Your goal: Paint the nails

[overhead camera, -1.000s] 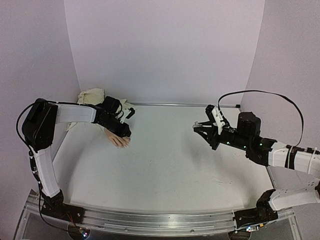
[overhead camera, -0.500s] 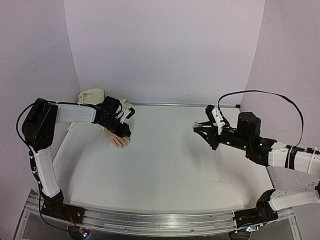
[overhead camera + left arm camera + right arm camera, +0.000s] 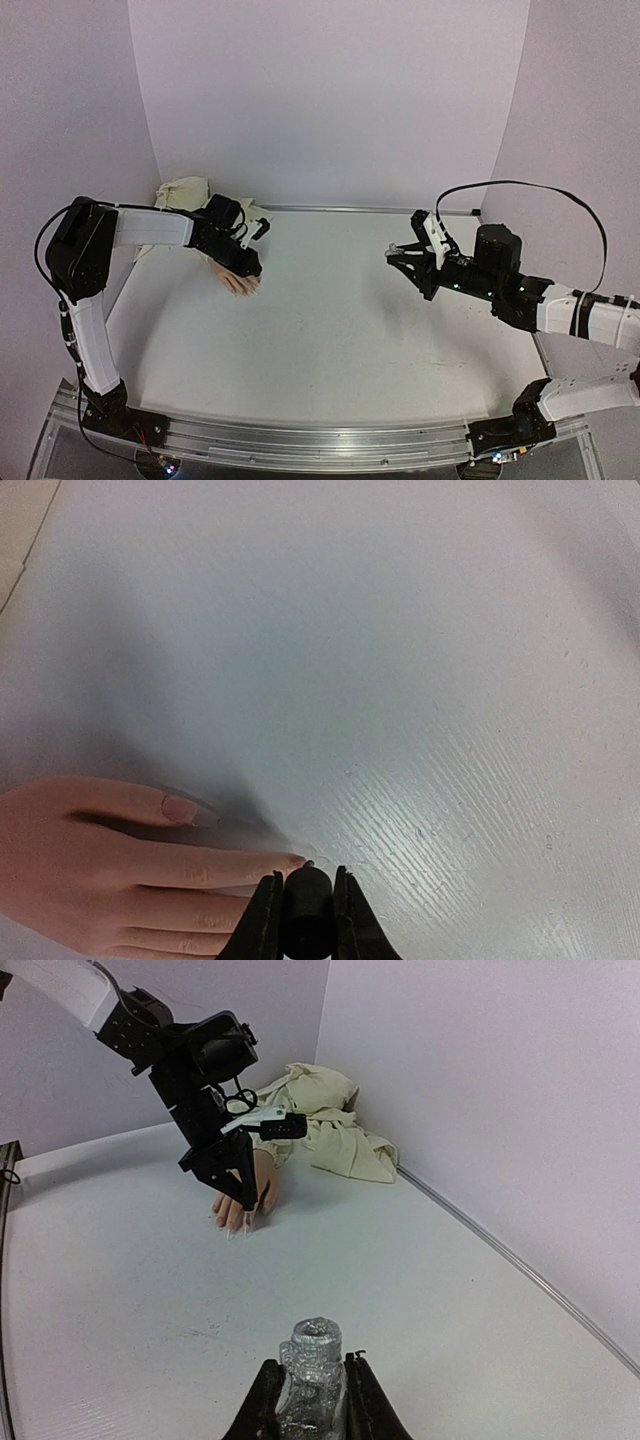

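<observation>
- L gripper (image 3: 304,922), black two-finger type, is clamped tight on a small black round-topped brush handle (image 3: 306,905). Fingers press it from both sides.
- Fine brush tip (image 3: 309,863) sits just beside the tip of one long finger. Touching the nail or only the table: can't tell.
- Tiny pinkish fingertip nails (image 3: 180,808) point toward table centre. One nail on the upper finger is clear in L wrist view, another is right by the brush tip, the rest are too small to tell.
- Small pinkish-beige mannequin hand (image 3: 240,284) lies flat, palm down, at far left of the table w/ fingers close together.
- Top view: L gripper (image 3: 246,263) is directly over the fingers, arm reaching in from the left.
- Crumpled cream cloth sleeve (image 3: 184,191) is bunched behind the wrist, in the far-left corner against the walls.
- White flat table (image 3: 340,330) carries hand and sleeve.
- R gripper (image 3: 312,1408) is well apart, on the right side, aimed at the mannequin hand. It's closed around a small grey glittery bottle (image 3: 311,1375), upright in its wrist view, neck open at top.
- Top view: R gripper (image 3: 398,254) appears raised off the table.
</observation>
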Motion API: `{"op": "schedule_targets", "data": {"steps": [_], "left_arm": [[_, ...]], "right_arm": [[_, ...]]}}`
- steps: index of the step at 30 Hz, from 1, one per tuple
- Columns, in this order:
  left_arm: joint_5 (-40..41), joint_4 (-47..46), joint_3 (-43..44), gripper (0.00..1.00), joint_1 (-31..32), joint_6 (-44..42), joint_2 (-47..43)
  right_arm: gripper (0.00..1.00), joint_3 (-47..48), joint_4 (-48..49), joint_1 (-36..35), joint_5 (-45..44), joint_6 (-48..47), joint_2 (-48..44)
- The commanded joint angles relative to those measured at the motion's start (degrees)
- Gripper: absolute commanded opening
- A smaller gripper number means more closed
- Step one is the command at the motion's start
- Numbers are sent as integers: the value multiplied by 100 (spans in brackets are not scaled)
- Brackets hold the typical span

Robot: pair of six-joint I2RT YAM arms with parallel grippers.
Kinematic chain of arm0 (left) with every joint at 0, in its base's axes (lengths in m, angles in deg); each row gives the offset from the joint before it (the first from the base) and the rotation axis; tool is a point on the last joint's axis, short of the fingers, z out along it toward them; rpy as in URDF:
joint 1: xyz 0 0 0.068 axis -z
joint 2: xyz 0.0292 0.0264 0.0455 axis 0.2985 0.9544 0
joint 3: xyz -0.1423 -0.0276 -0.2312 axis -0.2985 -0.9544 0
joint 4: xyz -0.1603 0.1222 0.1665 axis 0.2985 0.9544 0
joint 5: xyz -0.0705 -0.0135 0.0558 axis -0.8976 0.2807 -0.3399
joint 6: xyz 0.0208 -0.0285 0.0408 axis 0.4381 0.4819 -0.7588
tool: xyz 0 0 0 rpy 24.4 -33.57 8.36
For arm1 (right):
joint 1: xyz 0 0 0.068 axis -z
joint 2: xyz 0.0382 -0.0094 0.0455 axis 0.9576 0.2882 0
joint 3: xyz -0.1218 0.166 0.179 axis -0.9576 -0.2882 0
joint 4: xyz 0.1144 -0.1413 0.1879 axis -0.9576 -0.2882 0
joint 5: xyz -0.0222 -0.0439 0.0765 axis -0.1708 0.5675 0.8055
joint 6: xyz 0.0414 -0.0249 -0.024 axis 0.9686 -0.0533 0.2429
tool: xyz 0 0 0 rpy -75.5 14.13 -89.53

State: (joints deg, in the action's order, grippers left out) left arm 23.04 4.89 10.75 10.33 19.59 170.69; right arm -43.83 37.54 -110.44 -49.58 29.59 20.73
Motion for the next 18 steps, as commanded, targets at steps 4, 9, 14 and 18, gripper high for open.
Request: {"op": "schedule_targets", "data": {"steps": [4,9,14,18], "left_arm": [[101,42,72,0,-11,43,77],[111,45,69,0,-11,37,82],[113,35,104,0,-11,45,92],[130,36,137,0,-11,41,147]], "right_arm": [[0,47,404,14,144,61,-83],[0,41,402,19,144,52,-76],[0,41,402,19,146,54,-73],[0,52,402,19,157,54,-58]]}}
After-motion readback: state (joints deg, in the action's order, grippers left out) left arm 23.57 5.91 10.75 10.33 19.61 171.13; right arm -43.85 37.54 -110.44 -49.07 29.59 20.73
